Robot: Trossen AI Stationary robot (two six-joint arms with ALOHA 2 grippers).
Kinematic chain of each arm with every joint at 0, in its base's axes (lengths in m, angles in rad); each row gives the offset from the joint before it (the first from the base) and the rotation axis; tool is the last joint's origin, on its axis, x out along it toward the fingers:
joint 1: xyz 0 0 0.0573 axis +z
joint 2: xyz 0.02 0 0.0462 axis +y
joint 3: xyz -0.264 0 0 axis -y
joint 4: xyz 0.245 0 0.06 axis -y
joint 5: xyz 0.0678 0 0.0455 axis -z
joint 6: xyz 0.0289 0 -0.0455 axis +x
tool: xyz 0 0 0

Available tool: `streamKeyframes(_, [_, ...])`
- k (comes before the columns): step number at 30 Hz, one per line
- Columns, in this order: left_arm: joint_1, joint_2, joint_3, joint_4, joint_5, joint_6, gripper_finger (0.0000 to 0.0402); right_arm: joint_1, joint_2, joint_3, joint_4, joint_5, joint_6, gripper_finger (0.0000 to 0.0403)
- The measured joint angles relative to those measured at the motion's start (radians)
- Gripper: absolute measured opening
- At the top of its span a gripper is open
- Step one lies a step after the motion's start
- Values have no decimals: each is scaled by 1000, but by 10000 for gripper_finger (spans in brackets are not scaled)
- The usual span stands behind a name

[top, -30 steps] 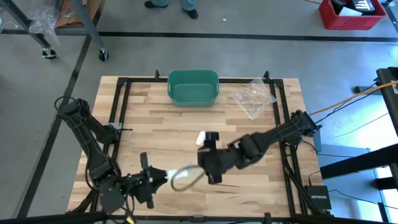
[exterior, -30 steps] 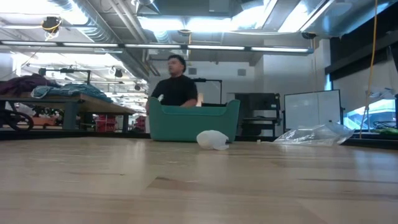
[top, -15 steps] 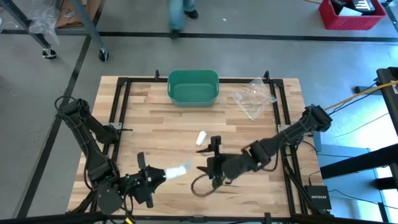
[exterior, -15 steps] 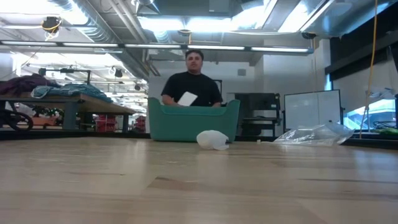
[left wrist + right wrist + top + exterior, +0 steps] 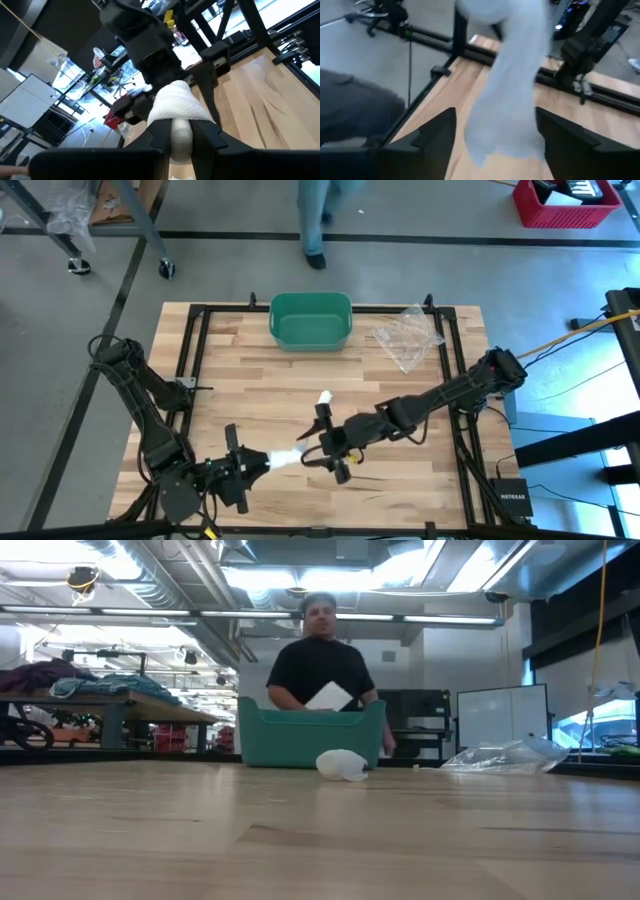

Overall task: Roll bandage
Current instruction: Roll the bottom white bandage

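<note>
A white bandage roll [image 5: 283,456] is held above the table's near left part by my left gripper [image 5: 258,463], which is shut on it; it also shows in the left wrist view [image 5: 175,105]. A loose strip of the bandage [image 5: 515,75] runs from the roll toward my right gripper [image 5: 330,445]. That gripper is open just to the right of the roll, and the strip hangs between its spread fingers [image 5: 437,135]. Neither gripper shows in the low view. My left gripper pinches the roll's near end [image 5: 180,137] between its two fingers. The fingers come level from the table's left side and lie along the roll. The roll sticks out past the fingertips toward the right arm, clear of the table. I cannot tell whether my right gripper touches the strip that passes between its open fingers.
A small white roll [image 5: 323,398] lies on the table's middle and shows in the low view [image 5: 342,764]. A green bin [image 5: 311,320] stands at the far edge, and a clear plastic bag [image 5: 408,335] lies to its right. A person [image 5: 320,660] stands beyond the far edge.
My right gripper has swung around the roll's free end, first toward the near edge, then back toward the left and the roll. The slack loop of dark cable on my right gripper has moved with it. The person behind the table has walked to the right.
</note>
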Motion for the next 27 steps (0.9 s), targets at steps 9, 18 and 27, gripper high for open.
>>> streamKeyframes(9, [-18, 0, 0, 7, 2, 5, 40, 0, -40, 1, -45, -6, 4, 180])
streamKeyframes(18, [-15, 0, 0, 8, 2, 8, 40, 0, -32, 1, -53, 13, -17, 143])
streamKeyframes(27, [-10, 1, 0, 168, -1, 47, 40, 14, -19, 0, -7, 171, -28, 15])
